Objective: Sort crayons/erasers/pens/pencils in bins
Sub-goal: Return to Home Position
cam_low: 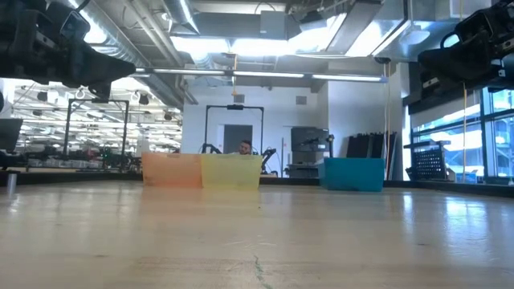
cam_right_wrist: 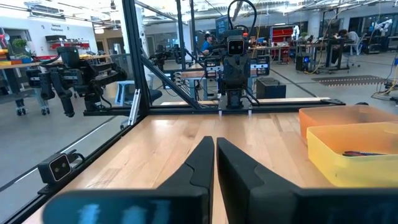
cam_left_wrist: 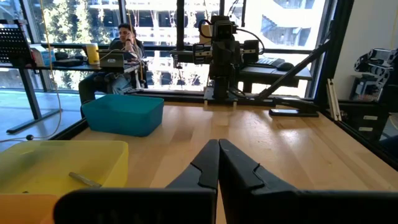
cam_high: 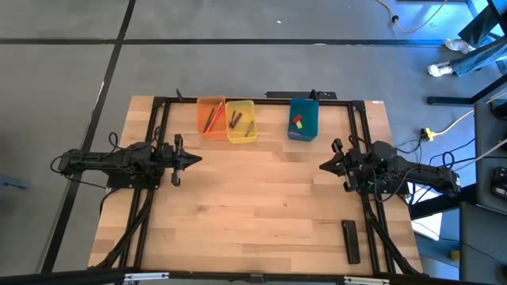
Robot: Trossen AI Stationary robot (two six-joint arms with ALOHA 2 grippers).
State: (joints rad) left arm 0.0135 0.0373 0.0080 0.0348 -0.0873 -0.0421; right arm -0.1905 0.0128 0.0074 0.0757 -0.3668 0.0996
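I see my left gripper (cam_high: 196, 158) and right gripper (cam_high: 323, 165) both closed, arms retracted, facing each other

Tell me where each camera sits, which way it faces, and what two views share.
High view: above the table, looking straight down on both arms, left gripper and right gripper shut.
Low view: tabletop height, looking level toward the three bins; arm parts in upper corners.
Left wrist view: on the left arm, facing the right arm past its own fingers.
Right wrist view: mirrored, facing the left arm.
Shared: every view shows the yellow bin.
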